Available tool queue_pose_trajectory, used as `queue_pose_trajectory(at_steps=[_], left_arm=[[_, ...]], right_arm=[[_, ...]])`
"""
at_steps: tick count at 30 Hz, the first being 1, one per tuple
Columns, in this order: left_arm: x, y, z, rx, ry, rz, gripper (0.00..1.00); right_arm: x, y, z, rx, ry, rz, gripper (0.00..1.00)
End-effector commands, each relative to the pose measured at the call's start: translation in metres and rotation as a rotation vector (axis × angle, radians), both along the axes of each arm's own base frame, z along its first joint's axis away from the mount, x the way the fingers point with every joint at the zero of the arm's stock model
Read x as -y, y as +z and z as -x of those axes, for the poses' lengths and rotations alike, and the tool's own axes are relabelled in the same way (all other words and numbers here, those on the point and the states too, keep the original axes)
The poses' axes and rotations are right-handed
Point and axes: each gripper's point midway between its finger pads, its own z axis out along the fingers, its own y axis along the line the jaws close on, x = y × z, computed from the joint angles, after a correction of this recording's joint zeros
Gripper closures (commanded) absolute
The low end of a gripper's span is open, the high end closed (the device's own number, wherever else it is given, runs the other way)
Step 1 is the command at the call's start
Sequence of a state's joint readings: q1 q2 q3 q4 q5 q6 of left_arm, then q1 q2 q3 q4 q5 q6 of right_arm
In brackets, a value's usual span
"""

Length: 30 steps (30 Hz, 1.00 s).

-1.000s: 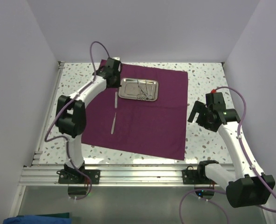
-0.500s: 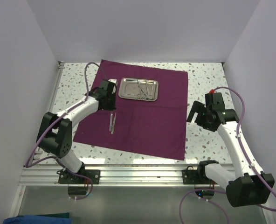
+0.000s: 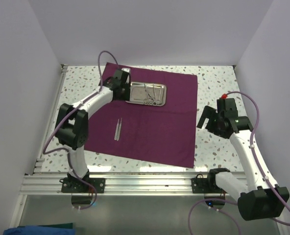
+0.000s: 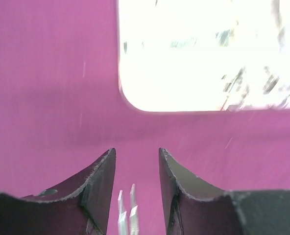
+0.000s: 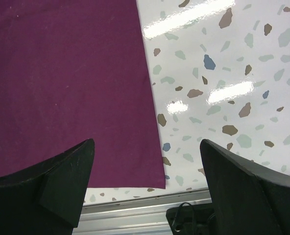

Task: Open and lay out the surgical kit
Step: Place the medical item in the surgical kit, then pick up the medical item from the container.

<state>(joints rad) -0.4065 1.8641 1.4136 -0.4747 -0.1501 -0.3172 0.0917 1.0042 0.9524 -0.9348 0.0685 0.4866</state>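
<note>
Cloth [image 3: 155, 122] spread on bench [image 3: 218, 78]; tray [image 3: 135, 92] with instruments [image 3: 152, 96] set at far side, tweezers [image 3: 117, 129] laid nearer. Left tool [image 4: 136, 154] held slightly apart beside tray; right tool [image 5: 146, 142] spread wide at cloth edge

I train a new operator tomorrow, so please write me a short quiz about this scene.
1. True or false: the cloth lies folded shut.
2. Which gripper is nearer the tray, left or right?
3. Where do the tweezers lie?
A. in the tray
B. on the cloth, outside the tray
C. under the cloth

Key:
1. False. It is spread flat.
2. The left gripper.
3. B.
</note>
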Motion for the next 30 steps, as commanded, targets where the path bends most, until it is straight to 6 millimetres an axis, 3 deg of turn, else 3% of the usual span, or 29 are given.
queue_pose_trajectory(at_steps=[1, 2, 3, 4, 5, 6, 7, 8, 10, 16, 30], left_arm=[[0.017, 0.020, -0.050, 0.086, -0.020, -0.001, 0.55], [0.026, 0.038, -0.068, 0.133, -0.026, 0.022, 0.55], [0.029, 0.038, -0.077, 0.140, -0.031, 0.025, 0.56], [0.032, 0.020, -0.084, 0.107, -0.036, 0.012, 0.56], [0.039, 0.037, -0.100, 0.150, -0.039, 0.036, 0.56], [0.040, 0.036, -0.108, 0.152, -0.039, 0.039, 0.56], [0.042, 0.014, -0.112, 0.105, -0.040, 0.027, 0.57], [0.049, 0.030, -0.125, 0.144, -0.047, 0.051, 0.57], [0.054, 0.023, -0.134, 0.144, -0.054, 0.061, 0.57], [0.056, -0.001, -0.145, 0.132, -0.044, 0.068, 0.59], [0.046, -0.030, -0.167, 0.152, -0.013, 0.074, 0.60]], right_arm=[[0.004, 0.005, 0.001, 0.016, -0.015, 0.019, 0.07], [0.004, 0.004, 0.000, 0.014, -0.019, 0.018, 0.07], [0.004, 0.006, -0.001, 0.020, -0.022, 0.019, 0.07], [0.006, 0.007, -0.001, 0.019, -0.028, 0.025, 0.07], [0.006, 0.007, -0.002, 0.018, -0.031, 0.026, 0.07], [0.007, 0.010, -0.004, 0.023, -0.037, 0.030, 0.07], [0.009, 0.012, -0.005, 0.026, -0.042, 0.038, 0.07], [0.010, 0.012, -0.006, 0.020, -0.048, 0.043, 0.07], [0.012, 0.016, -0.008, 0.023, -0.056, 0.051, 0.07], [0.013, 0.014, -0.011, -0.009, -0.069, 0.060, 0.07], [0.014, 0.007, -0.012, -0.074, -0.083, 0.067, 0.08]])
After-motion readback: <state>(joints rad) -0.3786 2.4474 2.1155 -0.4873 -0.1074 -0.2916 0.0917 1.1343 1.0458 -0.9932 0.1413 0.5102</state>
